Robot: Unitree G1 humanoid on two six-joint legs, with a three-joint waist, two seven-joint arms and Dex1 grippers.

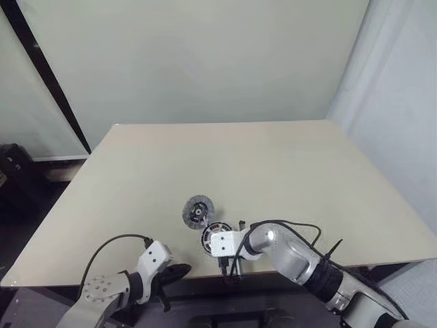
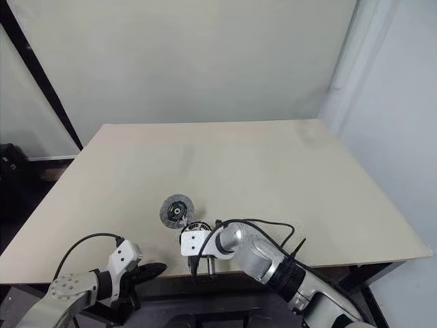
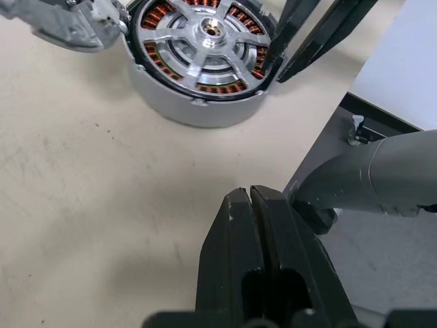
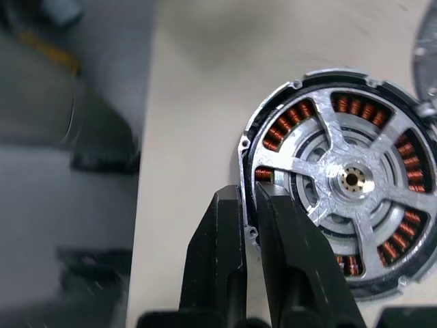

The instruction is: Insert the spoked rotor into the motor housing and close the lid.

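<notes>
Right wrist view: motor housing near table's front edge, dark rim, copper windings; shiny spoked rotor seated inside. Right gripper pinches housing rim. Grey lid just beyond. Left gripper closed, empty.

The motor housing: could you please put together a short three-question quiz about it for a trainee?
1. True or false: the lid already covers the motor housing.
2. Where is the spoked rotor? A) seated in the motor housing, over the copper windings; B) lying on top of the lid; C) hidden under the lid.
3. Fill in: the right pincer is pinching the motor housing by its ____.
Key: 1 false, the lid is hinged open just beyond it; 2 A; 3 rim.
</notes>
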